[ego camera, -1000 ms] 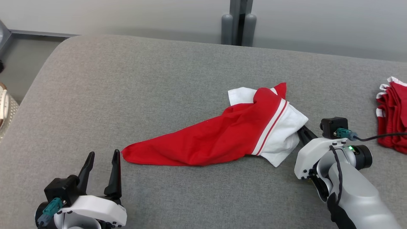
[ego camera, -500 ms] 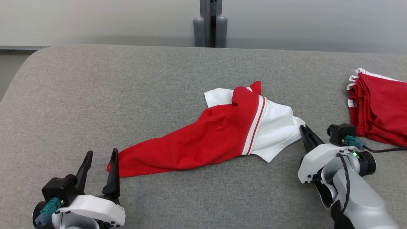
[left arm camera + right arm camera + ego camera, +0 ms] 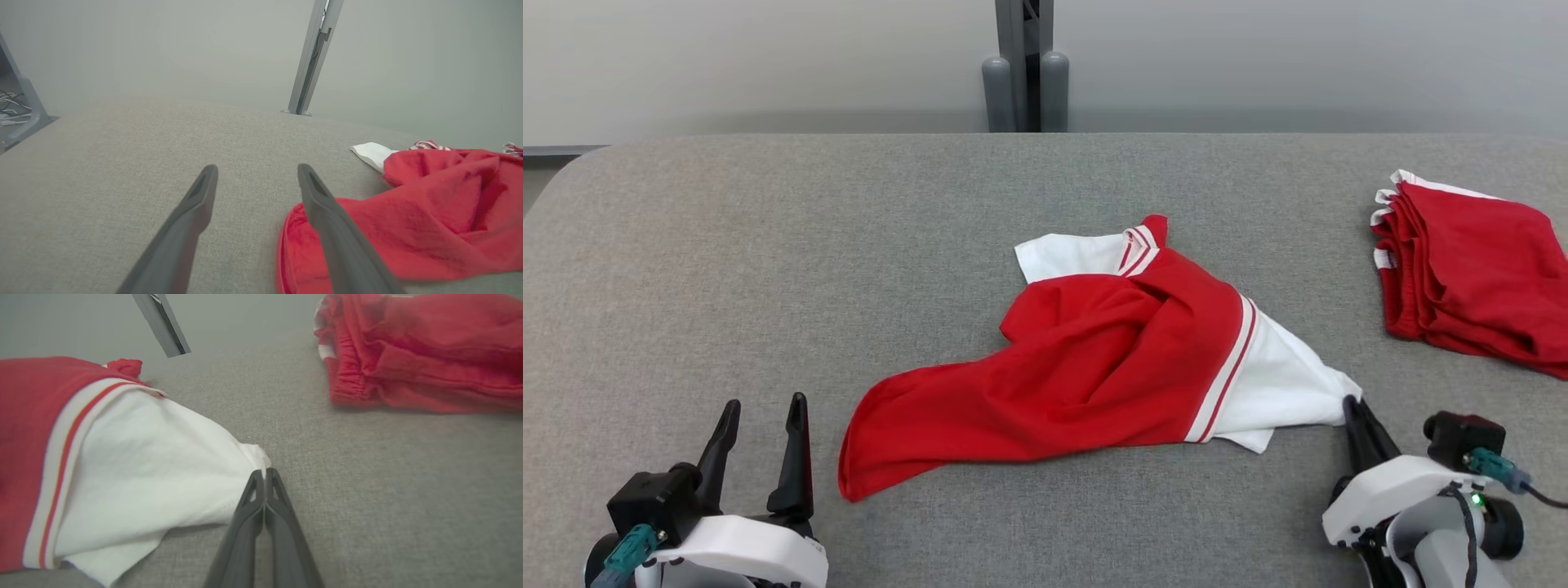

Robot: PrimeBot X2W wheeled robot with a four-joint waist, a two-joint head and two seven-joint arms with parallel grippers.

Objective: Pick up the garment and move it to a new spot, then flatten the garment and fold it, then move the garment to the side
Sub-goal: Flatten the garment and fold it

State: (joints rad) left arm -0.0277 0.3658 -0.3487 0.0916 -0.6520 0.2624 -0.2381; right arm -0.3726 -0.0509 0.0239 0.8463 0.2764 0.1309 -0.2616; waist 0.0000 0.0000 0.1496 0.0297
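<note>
The garment (image 3: pixel 1111 367) is red with a white end and red-and-white stripes, lying crumpled mid-table. My right gripper (image 3: pixel 1351 403) sits at the lower right, shut on the tip of the garment's white corner (image 3: pixel 257 455), fingers pressed together (image 3: pixel 264 473). At the lower left my left gripper (image 3: pixel 761 406) stands open with nothing between its fingers, just left of the garment's red corner (image 3: pixel 849 482). In the left wrist view that gripper (image 3: pixel 256 169) shows spread fingers over bare table, the red cloth (image 3: pixel 408 220) to their right.
A folded stack of red garments (image 3: pixel 1470 269) lies at the right of the grey fabric table (image 3: pixel 768 261), also seen in the right wrist view (image 3: pixel 421 351). A grey post (image 3: pixel 1023 73) stands behind the far edge.
The head camera has turned and tilted. My right gripper has pulled the white corner back toward the near edge, stretching and bunching the garment. The left gripper stays open.
</note>
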